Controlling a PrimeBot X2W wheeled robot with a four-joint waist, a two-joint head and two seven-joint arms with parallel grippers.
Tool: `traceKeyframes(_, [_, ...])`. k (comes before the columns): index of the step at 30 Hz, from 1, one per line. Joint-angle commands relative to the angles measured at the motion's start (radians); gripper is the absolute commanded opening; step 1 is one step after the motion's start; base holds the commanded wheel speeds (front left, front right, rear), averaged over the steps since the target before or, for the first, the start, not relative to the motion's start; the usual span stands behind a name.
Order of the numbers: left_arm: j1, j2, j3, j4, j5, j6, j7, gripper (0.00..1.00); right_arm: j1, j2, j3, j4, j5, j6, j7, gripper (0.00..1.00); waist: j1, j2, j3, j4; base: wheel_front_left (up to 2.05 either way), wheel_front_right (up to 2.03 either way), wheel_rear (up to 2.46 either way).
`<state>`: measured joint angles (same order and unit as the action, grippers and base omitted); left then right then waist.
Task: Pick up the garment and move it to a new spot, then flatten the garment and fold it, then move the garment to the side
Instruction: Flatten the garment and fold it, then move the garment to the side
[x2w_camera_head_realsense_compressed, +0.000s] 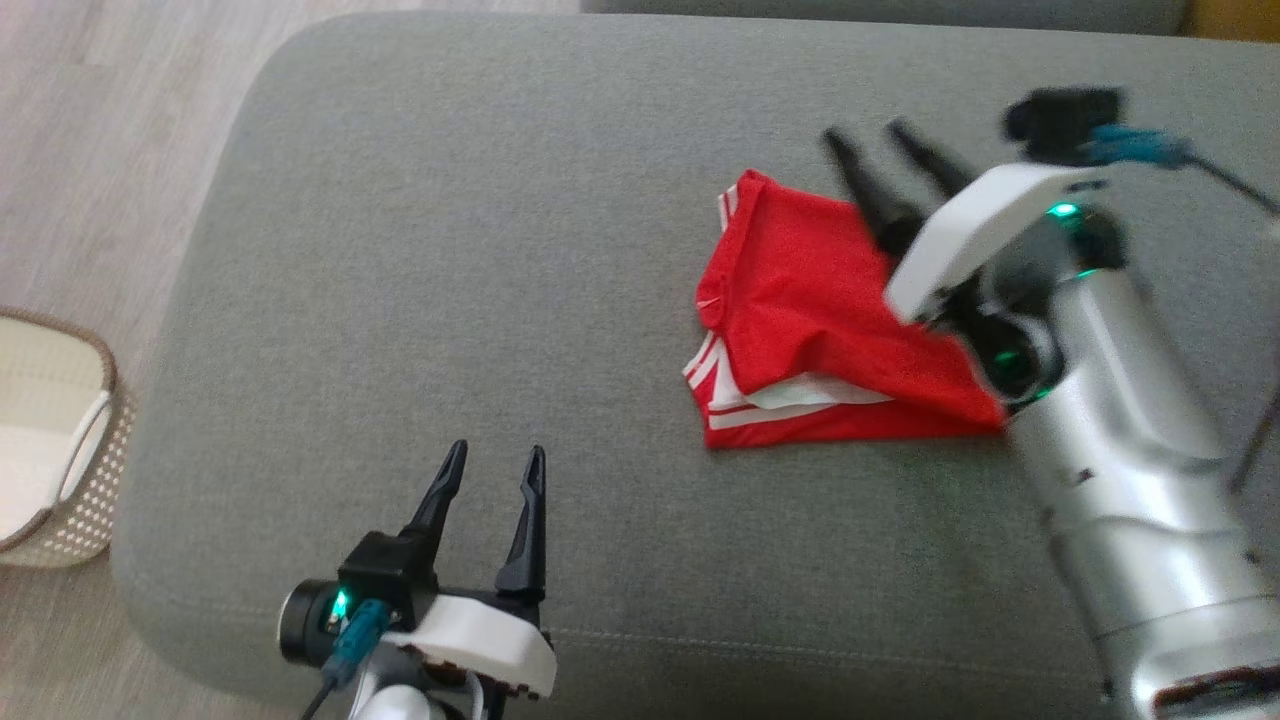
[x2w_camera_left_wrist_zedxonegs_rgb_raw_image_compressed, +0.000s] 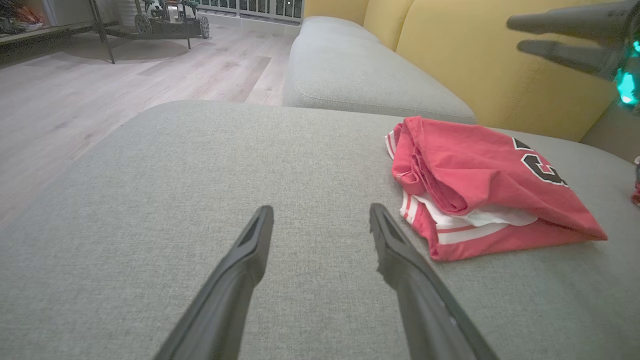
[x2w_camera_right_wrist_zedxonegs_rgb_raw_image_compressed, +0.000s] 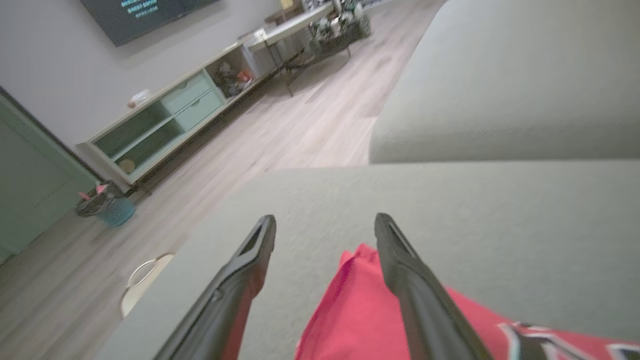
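Note:
The garment (x2w_camera_head_realsense_compressed: 810, 310) is a red shirt with white stripes, folded into a rough bundle on the right half of the grey cushion (x2w_camera_head_realsense_compressed: 480, 250). In the left wrist view the garment (x2w_camera_left_wrist_zedxonegs_rgb_raw_image_compressed: 480, 180) lies to the right, a dark print on top. My right gripper (x2w_camera_head_realsense_compressed: 865, 135) hangs just above its far right part, fingers spread and empty; the right wrist view has red cloth (x2w_camera_right_wrist_zedxonegs_rgb_raw_image_compressed: 355, 310) below the open right gripper (x2w_camera_right_wrist_zedxonegs_rgb_raw_image_compressed: 325, 222). My left gripper (x2w_camera_head_realsense_compressed: 495, 460) is open near the cushion's front edge, well to the left of the garment, also seen open as the left gripper (x2w_camera_left_wrist_zedxonegs_rgb_raw_image_compressed: 320, 212).
A pale woven basket (x2w_camera_head_realsense_compressed: 55, 440) stands on the wooden floor at the left of the cushion. A second grey cushion (x2w_camera_left_wrist_zedxonegs_rgb_raw_image_compressed: 360, 70) and a yellow backrest (x2w_camera_left_wrist_zedxonegs_rgb_raw_image_compressed: 480, 55) lie beyond. A low cabinet (x2w_camera_right_wrist_zedxonegs_rgb_raw_image_compressed: 160, 120) stands across the room.

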<state>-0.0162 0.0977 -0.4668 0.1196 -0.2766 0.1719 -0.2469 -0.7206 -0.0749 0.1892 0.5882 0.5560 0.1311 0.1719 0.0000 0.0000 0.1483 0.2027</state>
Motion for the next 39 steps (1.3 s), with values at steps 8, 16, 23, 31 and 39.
traceKeyframes(8, [0.006, 0.011, 0.071, -0.071, -0.016, 0.025, -0.012, 1.00, 0.115, -0.069, -0.100, -0.214, -0.183, 0.000, -0.118, 1.00, 0.0000, 0.0000, -0.021, -0.062, 0.00, 0.00, 0.00])
traceKeyframes(16, [0.020, 0.022, 0.079, -0.085, -0.015, 0.030, -0.013, 1.00, 0.351, -0.043, -0.150, -0.298, -0.262, 0.000, -0.283, 1.00, 0.0000, 0.0000, -0.063, -0.097, 0.00, 0.00, 0.00])
traceKeyframes(23, [0.063, 0.033, 0.102, -0.100, -0.014, 0.050, -0.014, 1.00, 0.614, -0.004, -0.151, -0.390, -0.337, 0.000, -0.405, 1.00, 0.0000, 0.0000, -0.120, -0.119, 0.00, 0.00, 0.00])
traceKeyframes(31, [0.094, 0.036, 0.131, -0.145, 0.043, 0.044, -0.015, 1.00, 0.736, 0.016, -0.170, -0.430, -0.432, 0.000, -0.433, 1.00, 0.0000, 0.0000, -0.156, -0.143, 0.00, 0.00, 0.00])
traceKeyframes(39, [0.153, 0.009, 0.190, -0.188, 0.082, 0.035, -0.015, 1.00, 0.778, 0.024, -0.163, -0.491, -0.441, 0.000, -0.433, 1.00, 0.0000, 0.0000, -0.186, -0.158, 0.00, 0.00, 0.00])
